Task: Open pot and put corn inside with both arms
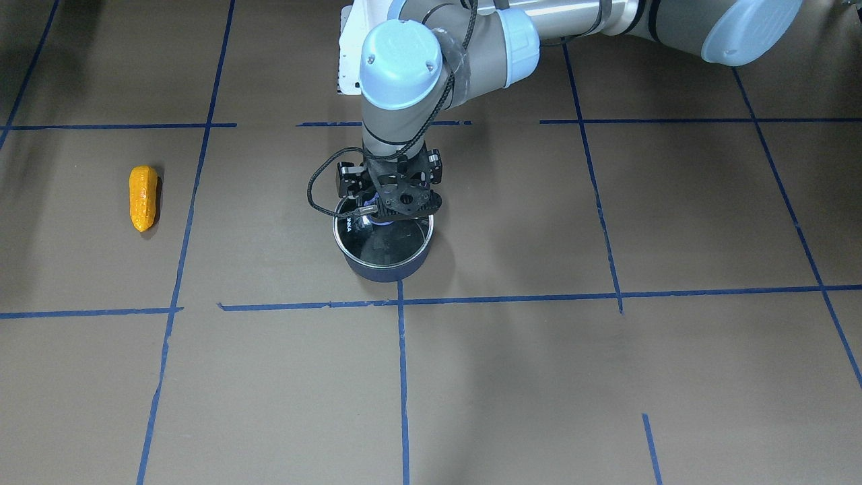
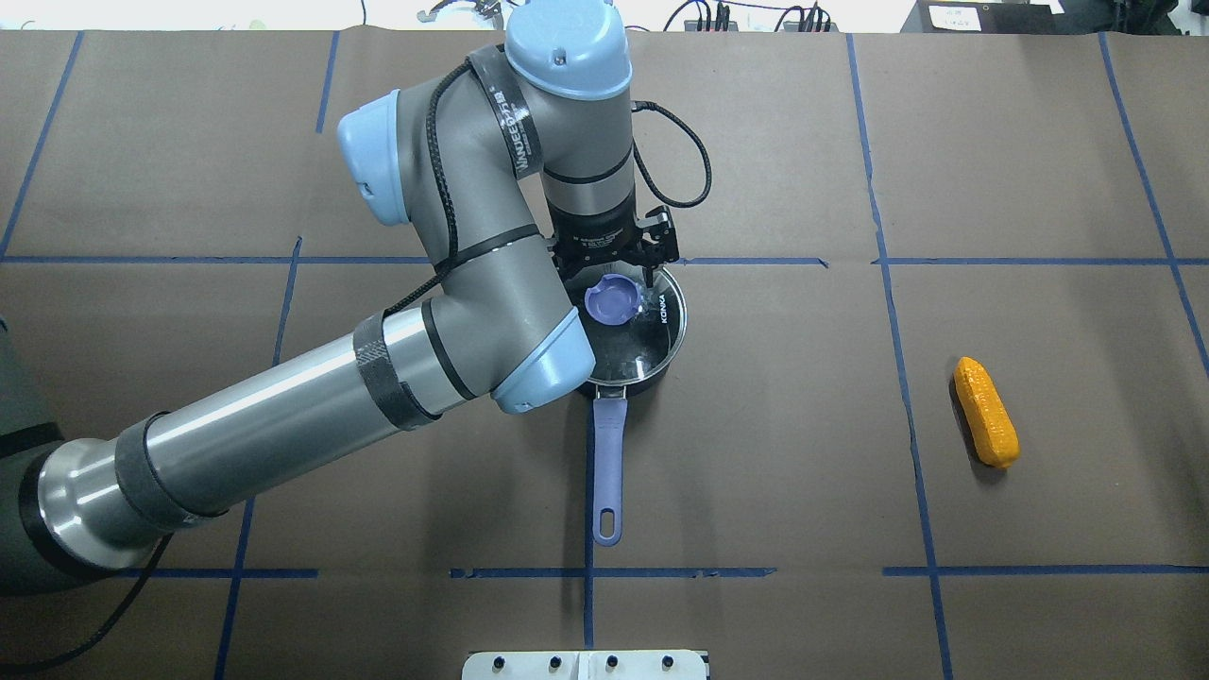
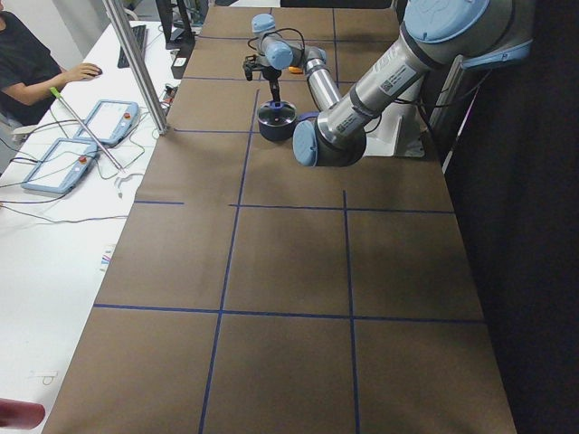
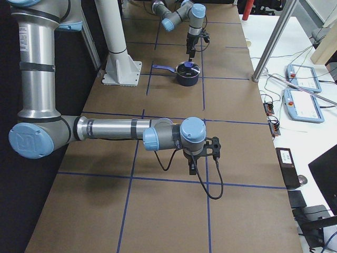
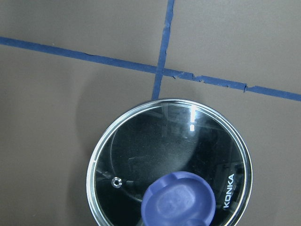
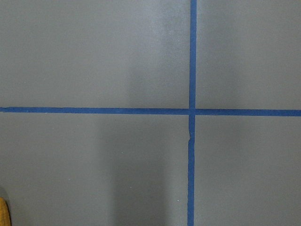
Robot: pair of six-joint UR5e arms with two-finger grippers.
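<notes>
Pot handle (image 2: 607,453) points toward the robot — corn (image 2: 985,412) nearly parallel; left gripper (image 2: 614,281): wide open.

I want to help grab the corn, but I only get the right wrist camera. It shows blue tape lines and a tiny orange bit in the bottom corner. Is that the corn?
Observer: Probably. The corn lies flat on the table on the robot's right, well away from the pot, and nothing holds it.
Operator: Can it go in the pot now?
Observer: Not yet. The glass lid sits on the pot, and the left gripper hangs just over its purple knob.
</notes>
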